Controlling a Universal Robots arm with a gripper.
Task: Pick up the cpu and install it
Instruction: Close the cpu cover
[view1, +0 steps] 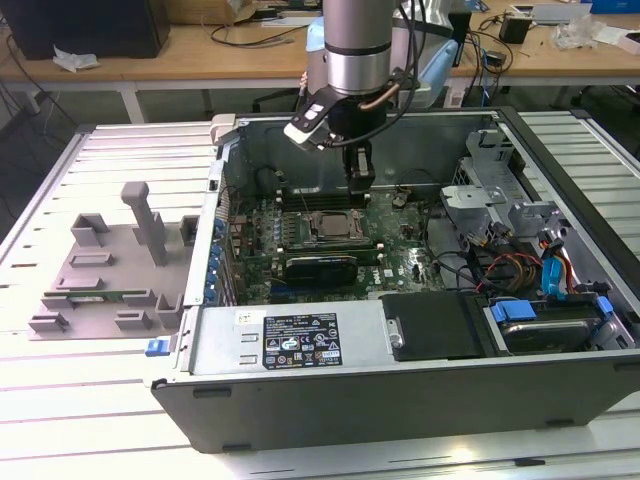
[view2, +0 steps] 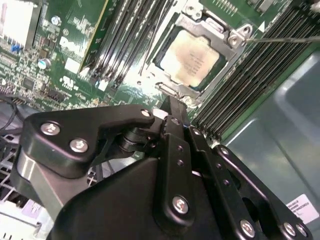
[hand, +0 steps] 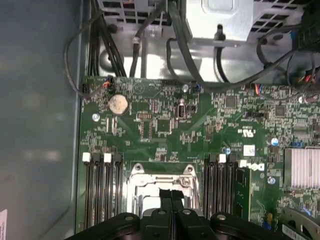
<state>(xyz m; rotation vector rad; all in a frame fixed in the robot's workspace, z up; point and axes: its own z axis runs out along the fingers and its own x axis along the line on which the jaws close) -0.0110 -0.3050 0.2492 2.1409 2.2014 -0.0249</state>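
Observation:
The cpu (view2: 192, 60), a square chip with a shiny silver-grey top, lies flat inside the metal socket frame (view2: 235, 37) on the green motherboard (hand: 165, 125). In the exterior view the cpu (view1: 328, 226) sits mid-board inside the open computer case (view1: 300, 345). My gripper (view1: 358, 180) hangs just above the board, beyond the socket. Its black fingers (hand: 165, 200) are pressed together, shut, with nothing between them. In the second wrist view the gripper (view2: 172, 104) tips stand just off the socket frame's edge, beside the cpu.
Memory slots (hand: 100, 185) flank the socket on both sides. A silver heatsink (hand: 302, 167), black cables (hand: 180, 45) and a drive cage (view1: 490, 200) crowd the case. A grey plastic fixture (view1: 110, 270) stands on the table at the exterior view's left.

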